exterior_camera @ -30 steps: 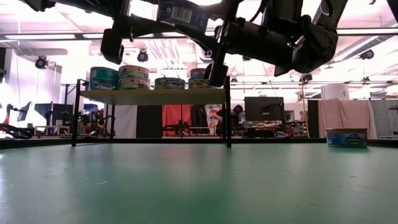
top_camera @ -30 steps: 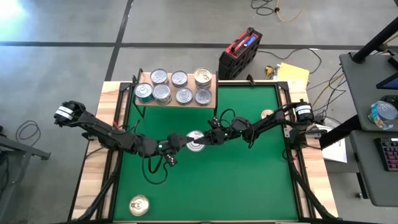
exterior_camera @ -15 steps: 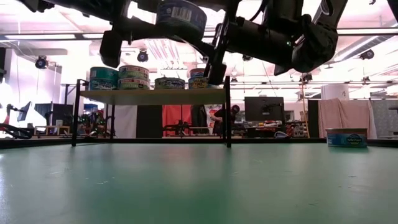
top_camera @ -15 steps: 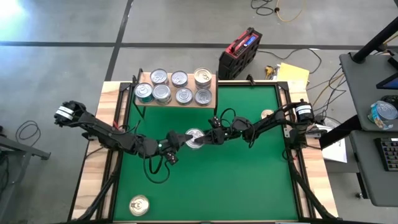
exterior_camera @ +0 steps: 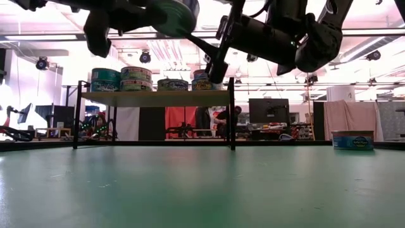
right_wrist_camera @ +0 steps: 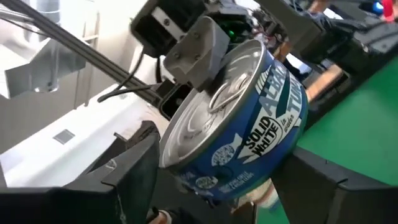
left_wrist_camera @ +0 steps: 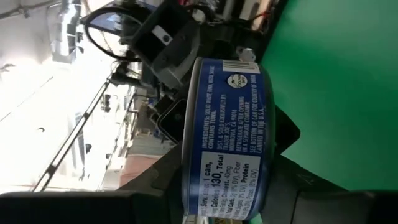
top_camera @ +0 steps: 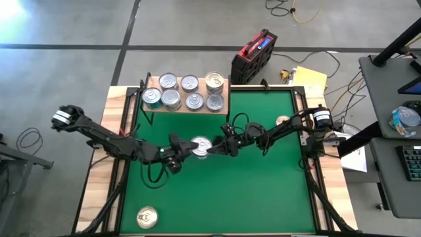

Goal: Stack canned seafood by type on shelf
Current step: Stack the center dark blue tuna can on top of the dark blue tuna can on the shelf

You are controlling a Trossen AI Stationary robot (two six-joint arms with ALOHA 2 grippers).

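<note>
Single and stacked tins sit on the shelf. Mid-table, the left end effector grips a blue tin; the right end effector stands open beside it. Two tins remain on the table: near-left and right.

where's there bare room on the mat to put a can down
The green mat is bare from the gold-topped can at its near left corner across to the right edge, and between the shelf and the small can at far right. Crowded: the shelf, packed with cans, and mid-mat, where both grippers meet at a blue can.
</note>
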